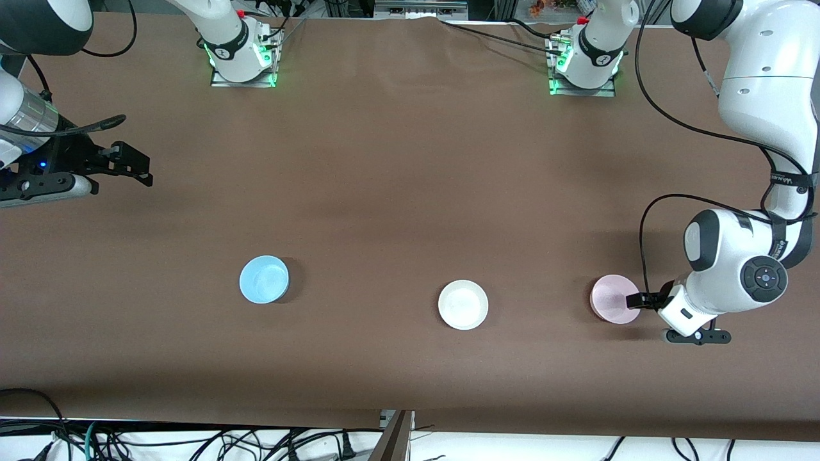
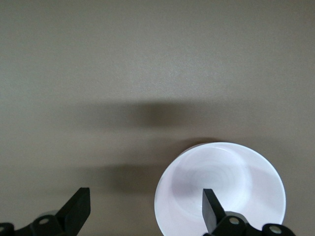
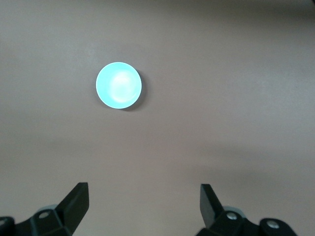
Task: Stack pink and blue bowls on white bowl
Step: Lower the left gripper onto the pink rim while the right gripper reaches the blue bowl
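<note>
I saw my left end effector point(image 1: 640, 300) spread wide at the pale pink plastic bowl's point(image 1: 613, 299) rim, one finger point(image 2: 212, 209) over it; the right end effector point(image 1: 142, 168) waited, released.

In the left wrist view, the pink bowl point(image 2: 220, 189) is cut off by the picture's lower edge, and one finger point(image 2: 210, 209) of the left gripper point(image 2: 142, 209) covers part of its inside. Both fingers of that gripper run off the same edge, so their bases are unseen. From the front, the left gripper point(image 1: 644, 301) overlaps the pink bowl's point(image 1: 612, 298) rim; its second finger cannot be made out. The right gripper point(image 1: 138, 169) sits near the picture's edge, its arm cut off.
</note>
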You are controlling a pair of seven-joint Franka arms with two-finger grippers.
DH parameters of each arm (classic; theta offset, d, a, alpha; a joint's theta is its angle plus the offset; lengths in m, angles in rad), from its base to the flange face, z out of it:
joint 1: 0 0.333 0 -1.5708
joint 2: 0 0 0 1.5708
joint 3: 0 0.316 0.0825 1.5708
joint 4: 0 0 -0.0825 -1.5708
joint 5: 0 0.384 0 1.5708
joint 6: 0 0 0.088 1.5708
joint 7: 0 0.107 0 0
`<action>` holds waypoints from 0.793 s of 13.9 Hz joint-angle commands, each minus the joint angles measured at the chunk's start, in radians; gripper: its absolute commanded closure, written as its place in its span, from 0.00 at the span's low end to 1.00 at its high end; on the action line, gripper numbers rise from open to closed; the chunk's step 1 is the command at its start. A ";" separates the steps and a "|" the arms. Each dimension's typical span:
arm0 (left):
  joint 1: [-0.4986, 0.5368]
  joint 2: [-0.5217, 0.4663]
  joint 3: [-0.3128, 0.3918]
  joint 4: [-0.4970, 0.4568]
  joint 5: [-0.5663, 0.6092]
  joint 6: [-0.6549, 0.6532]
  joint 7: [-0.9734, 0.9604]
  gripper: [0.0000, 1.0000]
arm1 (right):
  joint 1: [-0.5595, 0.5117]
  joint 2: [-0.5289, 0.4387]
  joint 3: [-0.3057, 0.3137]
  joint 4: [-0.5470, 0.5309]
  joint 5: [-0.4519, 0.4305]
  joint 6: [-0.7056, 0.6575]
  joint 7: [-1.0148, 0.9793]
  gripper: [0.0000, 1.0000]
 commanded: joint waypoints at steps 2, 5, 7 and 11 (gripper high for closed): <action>-0.001 0.019 -0.002 0.021 0.033 0.004 -0.016 0.00 | -0.008 0.006 0.001 0.017 0.019 -0.016 -0.021 0.00; 0.001 0.028 -0.002 0.018 0.031 0.004 -0.048 0.00 | -0.005 0.033 0.005 0.017 0.017 -0.002 -0.020 0.00; 0.005 0.048 -0.002 0.017 0.033 0.004 -0.071 0.00 | -0.005 0.113 0.006 0.040 0.017 0.007 -0.023 0.00; 0.007 0.055 -0.002 0.012 0.031 0.005 -0.083 0.06 | 0.001 0.228 0.008 0.040 0.020 0.096 -0.041 0.00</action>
